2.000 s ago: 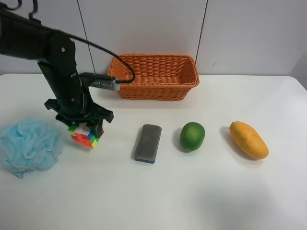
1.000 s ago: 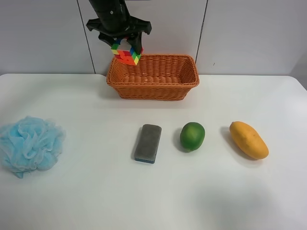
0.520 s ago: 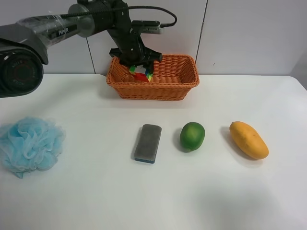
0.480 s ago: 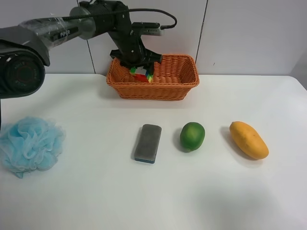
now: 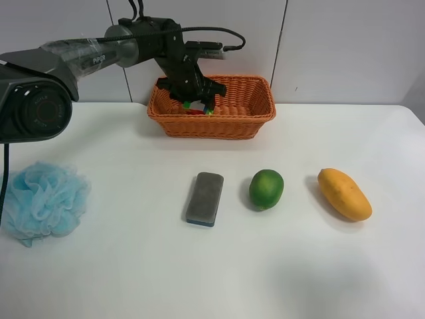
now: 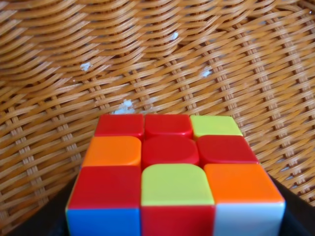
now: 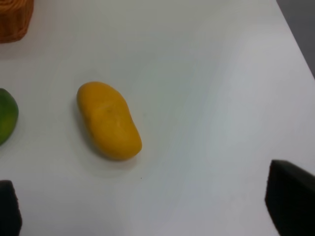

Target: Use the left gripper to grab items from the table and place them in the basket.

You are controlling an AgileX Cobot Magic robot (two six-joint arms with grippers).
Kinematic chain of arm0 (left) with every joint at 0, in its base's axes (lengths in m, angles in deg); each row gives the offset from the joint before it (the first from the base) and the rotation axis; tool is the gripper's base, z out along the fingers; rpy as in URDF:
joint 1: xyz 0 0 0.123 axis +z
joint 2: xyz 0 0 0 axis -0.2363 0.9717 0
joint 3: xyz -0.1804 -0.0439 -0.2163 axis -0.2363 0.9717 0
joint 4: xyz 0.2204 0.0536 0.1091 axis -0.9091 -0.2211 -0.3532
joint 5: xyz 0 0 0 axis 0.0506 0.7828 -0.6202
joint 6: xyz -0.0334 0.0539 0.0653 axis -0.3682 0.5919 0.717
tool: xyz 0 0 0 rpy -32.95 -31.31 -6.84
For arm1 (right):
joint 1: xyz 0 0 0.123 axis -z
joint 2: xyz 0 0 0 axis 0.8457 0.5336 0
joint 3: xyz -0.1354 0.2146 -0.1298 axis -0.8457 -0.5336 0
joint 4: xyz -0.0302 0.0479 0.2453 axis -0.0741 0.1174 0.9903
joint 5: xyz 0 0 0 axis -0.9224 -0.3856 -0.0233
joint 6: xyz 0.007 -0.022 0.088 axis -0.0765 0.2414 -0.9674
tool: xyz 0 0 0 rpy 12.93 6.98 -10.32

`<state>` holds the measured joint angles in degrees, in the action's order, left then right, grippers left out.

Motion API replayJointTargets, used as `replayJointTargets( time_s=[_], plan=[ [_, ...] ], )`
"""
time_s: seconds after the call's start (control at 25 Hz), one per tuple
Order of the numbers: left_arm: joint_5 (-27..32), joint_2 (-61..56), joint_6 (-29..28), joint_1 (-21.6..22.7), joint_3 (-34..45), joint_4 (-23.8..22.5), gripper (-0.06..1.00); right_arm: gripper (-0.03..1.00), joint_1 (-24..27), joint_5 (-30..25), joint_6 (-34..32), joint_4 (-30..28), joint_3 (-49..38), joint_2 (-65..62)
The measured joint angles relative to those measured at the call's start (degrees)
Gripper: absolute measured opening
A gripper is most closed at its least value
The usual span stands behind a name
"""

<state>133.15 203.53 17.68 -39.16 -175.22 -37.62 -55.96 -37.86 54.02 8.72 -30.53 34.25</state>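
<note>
While low inside the basket, the cube sits pinched in the left gripper, a dark finger at each side and wicker close behind. On the desk lie pouf, eraser, green fruit and mango. Right gripper is spread wide near the mango.

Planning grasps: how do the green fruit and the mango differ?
The green fruit is round and green; the mango is elongated and yellow-orange. The mango looks longer than the green fruit and lies slanted. The green fruit sits next to the eraser, the mango farther from it. Both rest on the table.
</note>
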Motion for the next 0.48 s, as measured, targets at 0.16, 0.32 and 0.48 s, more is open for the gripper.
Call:
replayJointTargets(
  time_s=[0.16, 0.32, 0.48],
  plan=[
    [-0.5, 0.0, 0.0, 0.0, 0.0, 0.0, 0.95, 0.99, 0.0, 0.0, 0.0, 0.0, 0.0, 0.0],
    [-0.5, 0.0, 0.0, 0.0, 0.0, 0.0, 0.98, 0.99, 0.0, 0.0, 0.0, 0.0, 0.0, 0.0],
    [1.3, -1.0, 0.0, 0.0, 0.0, 0.0, 0.99, 0.99, 0.0, 0.0, 0.0, 0.0, 0.0, 0.0]
  ],
)
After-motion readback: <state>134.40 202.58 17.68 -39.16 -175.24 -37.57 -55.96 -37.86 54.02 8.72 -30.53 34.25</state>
